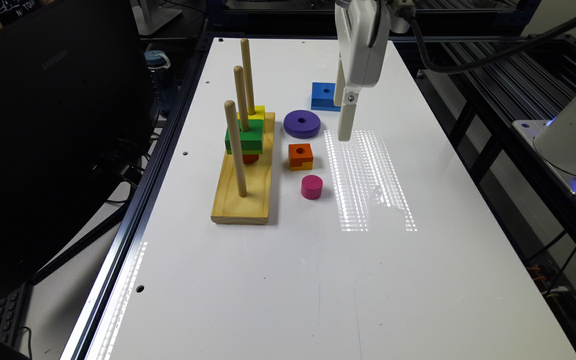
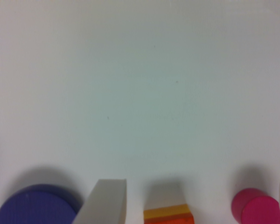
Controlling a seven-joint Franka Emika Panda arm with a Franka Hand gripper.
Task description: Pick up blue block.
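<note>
Blue block (image 1: 326, 95) looks rigid, light, flat-sided; I'd pinch two opposite side faces. My claw (image 1: 344, 117) hangs spread beside it, gripping nothing, above the bench (image 1: 268, 280).

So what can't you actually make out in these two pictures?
- Blue block: exterior view, its right side hidden behind the gripper.
- Red piece under the green block: mostly covered, shape unclear.
- Purple ring, orange-and-yellow cube and pink cylinder: wrist view, cut off by the frame edge, blurred.
</note>
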